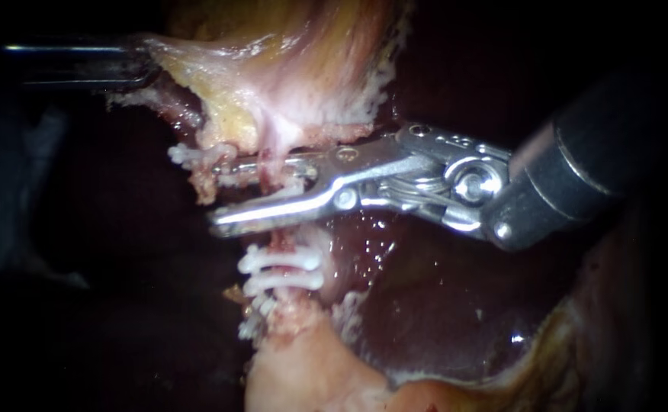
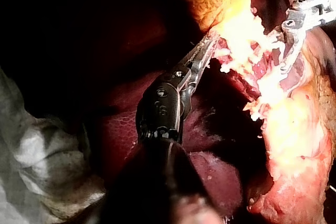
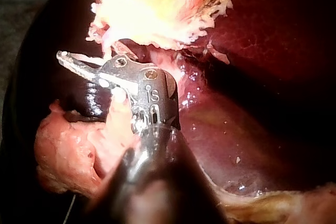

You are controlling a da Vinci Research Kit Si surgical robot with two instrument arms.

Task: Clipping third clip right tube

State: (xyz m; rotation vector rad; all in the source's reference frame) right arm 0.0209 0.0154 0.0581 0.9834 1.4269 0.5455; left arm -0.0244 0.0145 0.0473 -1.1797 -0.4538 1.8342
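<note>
Tube (image 1: 277,145) stands vertical below the gallbladder (image 1: 273,61), crossing the level right instrument (image 1: 223,192).

surgical bench lab: bare liver (image 1: 441,305), white clips (image 1: 281,271) on a tube (image 1: 279,243), pale cloth (image 2: 37,150)

Small stamped marks sit on the right instrument (image 1: 225,194), on its wrist just behind the jaws; similar lettering shows on the left instrument's wrist

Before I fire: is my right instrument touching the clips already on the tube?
Apart. Endoscope view shows bare tube between the right instrument and the clips below it.
</note>
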